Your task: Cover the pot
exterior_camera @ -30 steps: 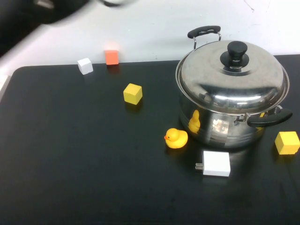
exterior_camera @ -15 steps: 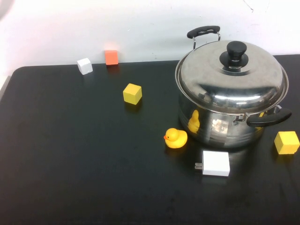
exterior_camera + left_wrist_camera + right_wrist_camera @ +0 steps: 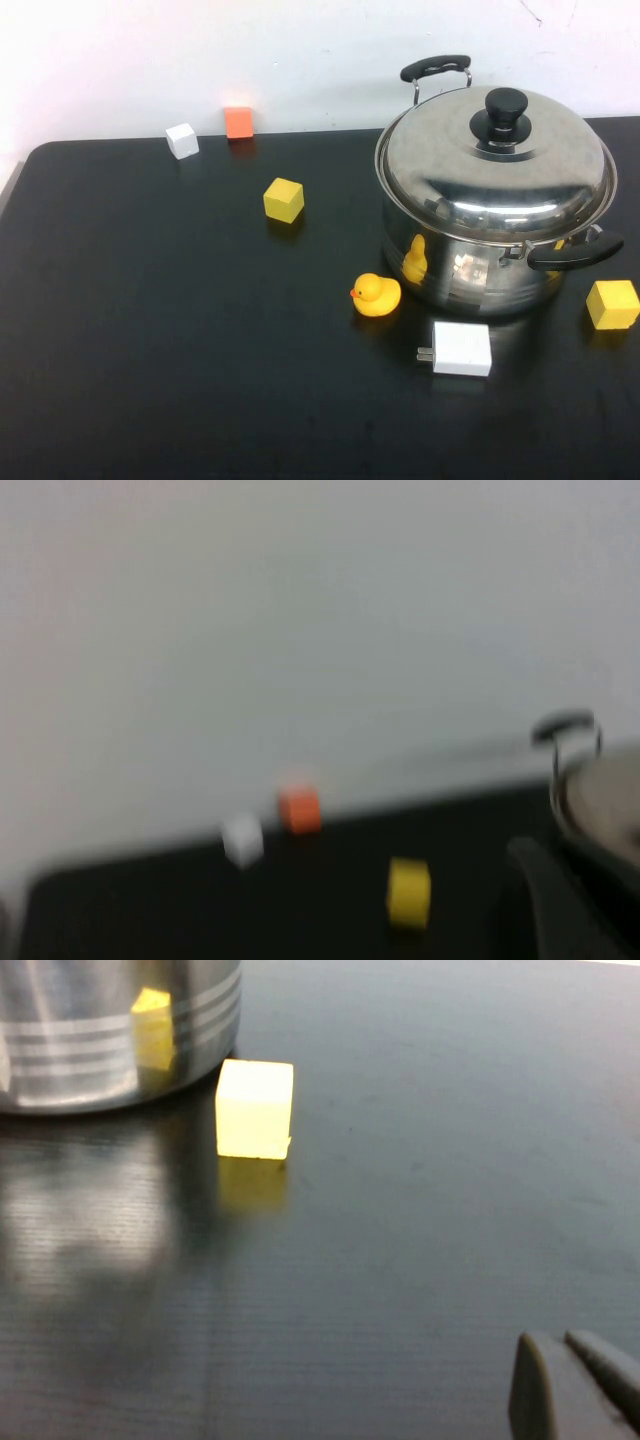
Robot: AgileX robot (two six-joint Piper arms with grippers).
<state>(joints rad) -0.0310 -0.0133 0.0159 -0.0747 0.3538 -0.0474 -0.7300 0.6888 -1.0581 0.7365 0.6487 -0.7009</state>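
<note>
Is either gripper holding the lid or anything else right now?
Nothing is held. The lid already sits on the pot. The right gripper is shut on nothing, low over the table near a yellow cube. The left gripper holds nothing visible.

One pot; one lid; four cubes; one duck; one charger

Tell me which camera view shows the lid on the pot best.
The high view: the whole domed lid with its black knob sits on the pot. The left wrist view catches only a blurred edge; the right wrist view shows the pot's lower wall. Neither gripper appears in the high view.
</note>
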